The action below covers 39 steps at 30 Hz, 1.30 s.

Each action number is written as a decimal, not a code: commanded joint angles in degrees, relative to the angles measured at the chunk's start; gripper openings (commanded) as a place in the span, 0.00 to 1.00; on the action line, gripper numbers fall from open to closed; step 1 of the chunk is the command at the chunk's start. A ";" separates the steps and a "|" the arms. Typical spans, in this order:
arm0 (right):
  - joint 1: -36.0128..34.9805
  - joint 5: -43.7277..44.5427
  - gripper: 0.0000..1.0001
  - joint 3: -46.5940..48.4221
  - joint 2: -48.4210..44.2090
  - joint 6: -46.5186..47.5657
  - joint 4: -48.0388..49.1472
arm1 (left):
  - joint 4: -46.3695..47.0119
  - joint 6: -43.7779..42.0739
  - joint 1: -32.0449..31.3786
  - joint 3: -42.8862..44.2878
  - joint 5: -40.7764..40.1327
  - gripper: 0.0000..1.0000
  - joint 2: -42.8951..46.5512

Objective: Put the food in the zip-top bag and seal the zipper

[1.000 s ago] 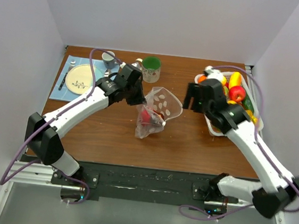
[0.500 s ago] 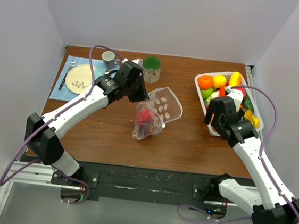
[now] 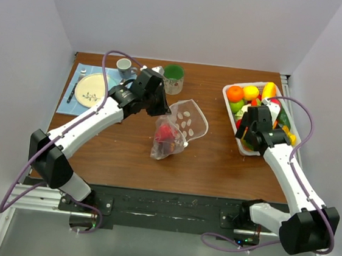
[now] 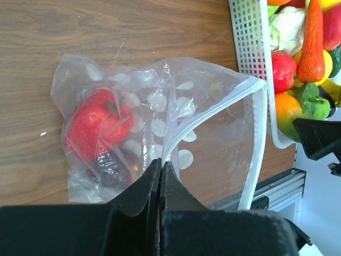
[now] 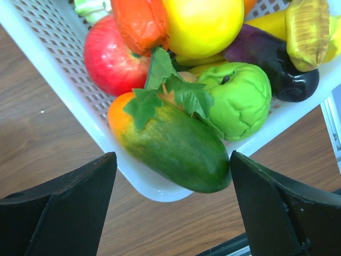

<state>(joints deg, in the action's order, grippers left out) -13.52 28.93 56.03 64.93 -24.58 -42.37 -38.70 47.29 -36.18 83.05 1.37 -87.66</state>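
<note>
Our left gripper (image 4: 160,162) is pinched on the zip-top bag (image 4: 160,101) at its zipper (image 4: 259,133), with one red fruit (image 4: 93,128) inside. The right gripper (image 5: 170,160) hangs spread over a green-orange vegetable (image 5: 170,144), perhaps a papaya. Its fingers could snag the basket (image 5: 64,90) wall. Bare table (image 5: 42,149) separates basket and bag.

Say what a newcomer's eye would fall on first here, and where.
A white basket heaped with bright toy food at the right rear of the table draws the eye first. Next, the dotted zip-top bag in the middle, a red toy inside, its mouth edge pinched by the left gripper. The right gripper hangs open over the basket's near edge.
</note>
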 commanded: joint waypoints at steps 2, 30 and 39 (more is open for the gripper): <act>1.04 -2.82 0.93 -0.48 0.73 -0.21 2.21 | 0.64 -1.32 -0.29 2.21 1.09 0.00 -0.32; 1.74 -8.01 0.80 -1.89 0.37 -1.18 5.02 | 0.99 -0.88 -0.29 1.86 1.53 0.00 -1.03; 1.74 -9.68 0.80 1.09 4.85 -1.79 7.74 | 1.26 -0.62 -0.29 2.03 1.89 0.00 -1.46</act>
<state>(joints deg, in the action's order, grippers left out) -11.84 20.01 53.76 68.23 -25.76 -37.71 -38.61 47.27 -36.18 83.05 2.39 -88.58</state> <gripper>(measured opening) 0.804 0.019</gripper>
